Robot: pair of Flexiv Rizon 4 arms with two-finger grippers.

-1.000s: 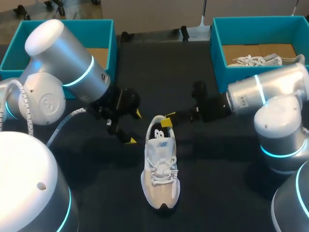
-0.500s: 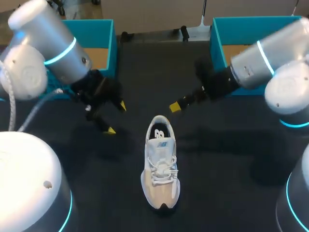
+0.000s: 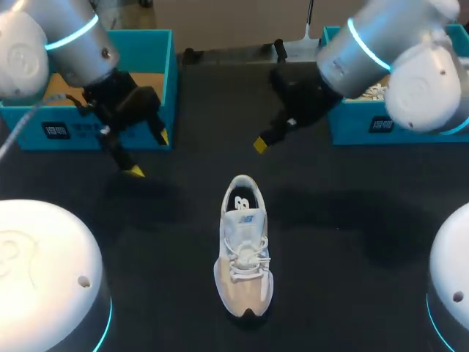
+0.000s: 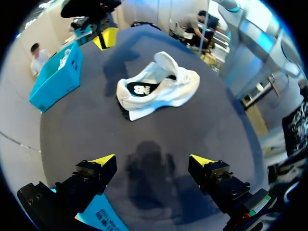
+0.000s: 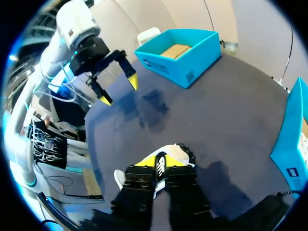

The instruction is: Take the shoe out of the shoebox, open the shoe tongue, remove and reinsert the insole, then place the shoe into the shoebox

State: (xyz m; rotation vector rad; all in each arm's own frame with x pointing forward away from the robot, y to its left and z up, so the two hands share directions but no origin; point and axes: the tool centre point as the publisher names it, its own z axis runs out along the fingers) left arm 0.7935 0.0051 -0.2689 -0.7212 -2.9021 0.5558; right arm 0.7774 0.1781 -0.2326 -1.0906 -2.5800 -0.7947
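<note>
Standing upright was one white-and-beige laced sneaker (image 3: 242, 257), two teal cardboard shoeboxes (image 3: 168, 86) (image 3: 352, 125) beyond it; left gripper (image 3: 149, 155) spread wide, right gripper (image 3: 260, 144) pressed together, empty.

— Where does the shoe (image 3: 242, 257) lie from your grippers?
— It lies on the table (image 3: 352, 242), to the right of your left gripper (image 3: 148, 154) and well apart from it. Its heel end is the end nearer your right gripper (image 3: 260, 144), which hangs over the table beyond the heel.
— And the boxes?
— The left shoebox (image 3: 165, 66) stands just behind your left gripper. The right shoebox (image 3: 350, 130) stands behind your right gripper, with a second shoe (image 3: 377, 92) in it.
</note>
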